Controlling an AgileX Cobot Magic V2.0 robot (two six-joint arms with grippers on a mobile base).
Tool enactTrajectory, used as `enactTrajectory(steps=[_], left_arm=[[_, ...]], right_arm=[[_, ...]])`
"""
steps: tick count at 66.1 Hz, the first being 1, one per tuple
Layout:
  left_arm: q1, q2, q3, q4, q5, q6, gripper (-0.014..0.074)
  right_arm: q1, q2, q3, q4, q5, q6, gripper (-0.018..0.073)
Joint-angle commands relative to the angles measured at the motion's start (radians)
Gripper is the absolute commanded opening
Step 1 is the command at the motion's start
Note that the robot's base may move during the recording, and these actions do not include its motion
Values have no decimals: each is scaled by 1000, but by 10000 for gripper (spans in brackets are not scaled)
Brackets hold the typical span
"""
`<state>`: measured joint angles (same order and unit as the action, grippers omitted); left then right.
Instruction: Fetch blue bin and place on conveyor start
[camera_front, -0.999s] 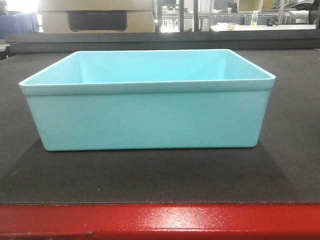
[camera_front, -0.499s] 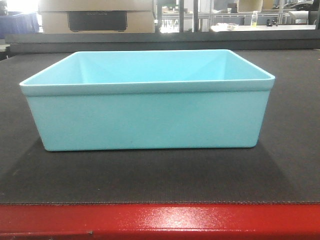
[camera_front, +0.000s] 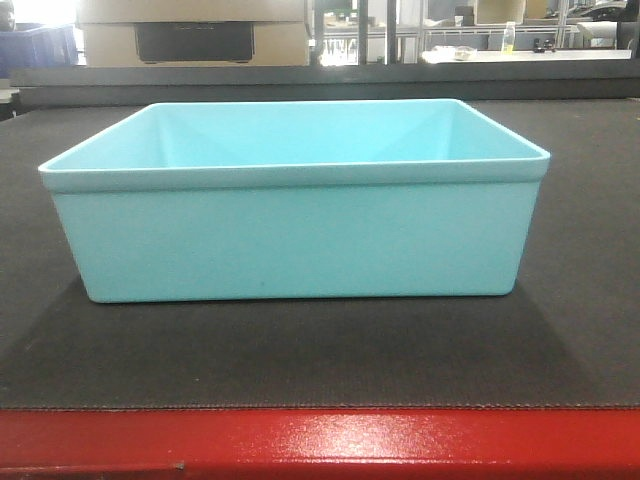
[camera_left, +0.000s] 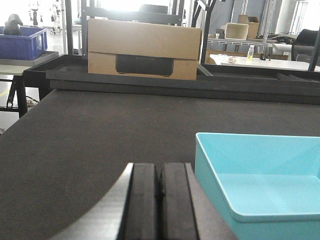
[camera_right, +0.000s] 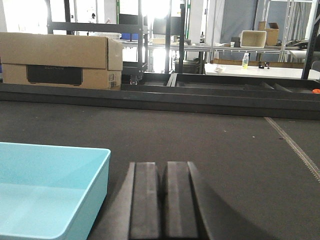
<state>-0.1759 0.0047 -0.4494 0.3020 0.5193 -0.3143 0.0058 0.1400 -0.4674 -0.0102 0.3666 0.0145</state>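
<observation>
The blue bin (camera_front: 296, 205), a light cyan tub, stands empty and upright on the dark belt of the conveyor start (camera_front: 300, 350), just behind its red frame (camera_front: 320, 442). My left gripper (camera_left: 160, 172) is shut with nothing in it and hangs beside the blue bin's (camera_left: 265, 190) left wall, apart from it. My right gripper (camera_right: 164, 172) is also shut and empty, just right of the blue bin's (camera_right: 45, 190) right wall. Neither gripper shows in the front view.
A cardboard box (camera_left: 142, 48) sits beyond the belt's far edge, behind a dark rail (camera_left: 200, 85). A dark blue crate (camera_left: 22, 42) stands on a table at far left. White tables with a bottle (camera_right: 245, 60) lie in the background.
</observation>
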Motion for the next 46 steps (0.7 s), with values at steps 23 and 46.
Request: enactTrajectory(steps=[23, 46], left_arm=[[18, -5, 2, -18, -9, 4, -111], [221, -5, 144, -160, -113, 218, -111]], right_arm=[[-3, -6, 1, -12, -23, -5, -162], [-3, -6, 1, -12, -23, -5, -162]])
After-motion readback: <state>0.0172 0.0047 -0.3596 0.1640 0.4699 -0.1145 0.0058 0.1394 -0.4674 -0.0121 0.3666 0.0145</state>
